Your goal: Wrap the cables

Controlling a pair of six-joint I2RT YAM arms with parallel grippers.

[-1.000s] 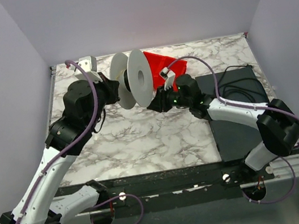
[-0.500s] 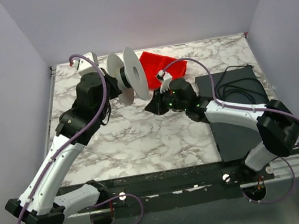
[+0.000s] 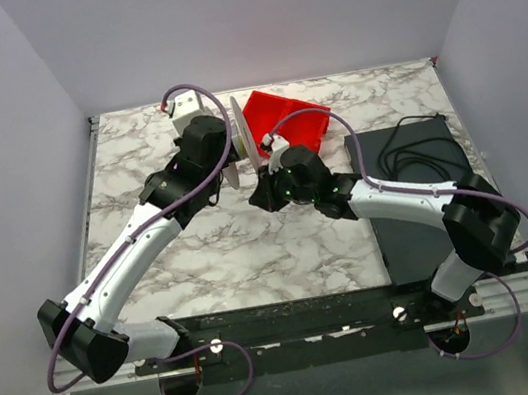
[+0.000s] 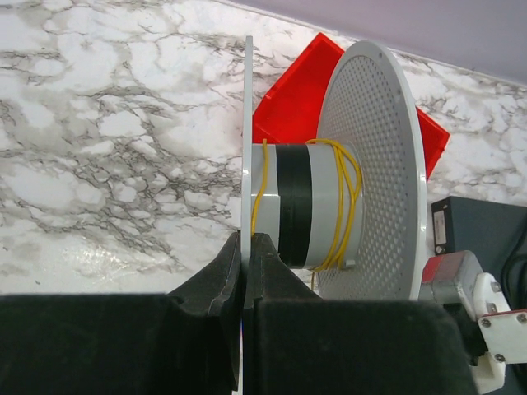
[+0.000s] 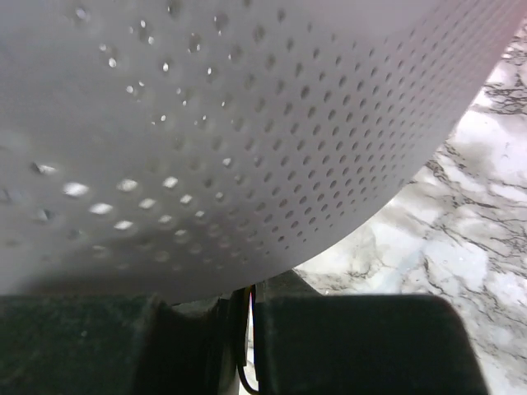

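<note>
Left wrist view: at lower centre your left gripper (image 4: 245,251) clamps the spool (image 4: 300,206) by its flange, steadying it for winding the cables (image 4: 350,206); I cannot tell the right gripper's (image 5: 244,329) state.

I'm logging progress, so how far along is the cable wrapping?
Done: a few yellow cables loop the spool hub. In hand: the left gripper clamps the thin flange; the right gripper is shut by the perforated flange, contents unclear. Left: the hub is mostly bare, so more winding likely.

Spool (image 5: 206,123) close before right end effector (image 5: 247,329)
</note>
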